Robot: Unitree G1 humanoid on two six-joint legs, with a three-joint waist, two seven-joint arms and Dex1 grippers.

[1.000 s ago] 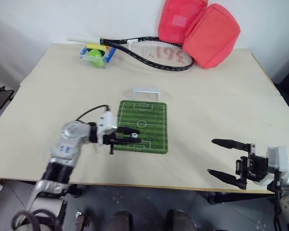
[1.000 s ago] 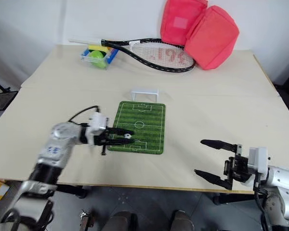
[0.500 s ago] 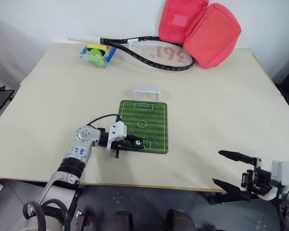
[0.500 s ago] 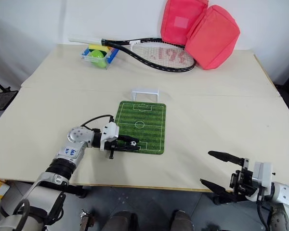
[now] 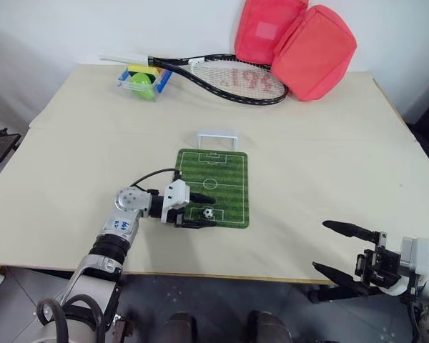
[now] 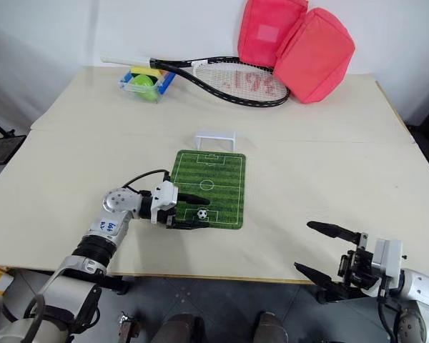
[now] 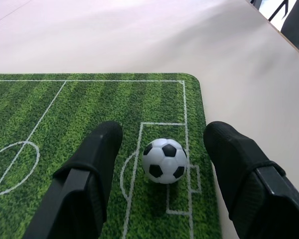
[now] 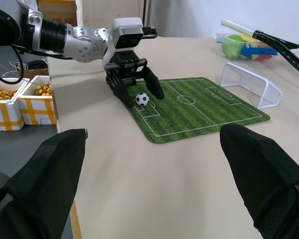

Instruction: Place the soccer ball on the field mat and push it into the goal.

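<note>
The soccer ball [image 7: 163, 161] sits on the field mat [image 5: 225, 171], down in the penalty box at the mat's near end, the end closest to the counter's front edge. That looks like the placing part done! The left gripper [image 5: 202, 212] has its jaws released, one black finger on either side of the ball, and the left wrist view shows green turf between each finger and the ball, so nothing is gripping it. What's left, by my reading, is the push: the ball has the whole length of the mat to travel, because the goal [image 5: 217, 137] stands just off the mat's far end, toward the counter's back edge. The left arm reaches in low from the mat's left side, gripper lying nearly level and pointing across the mat. The right gripper [image 5: 345, 249] hangs at the counter's front right corner, jaws spread wide and empty, well apart from the action.
</note>
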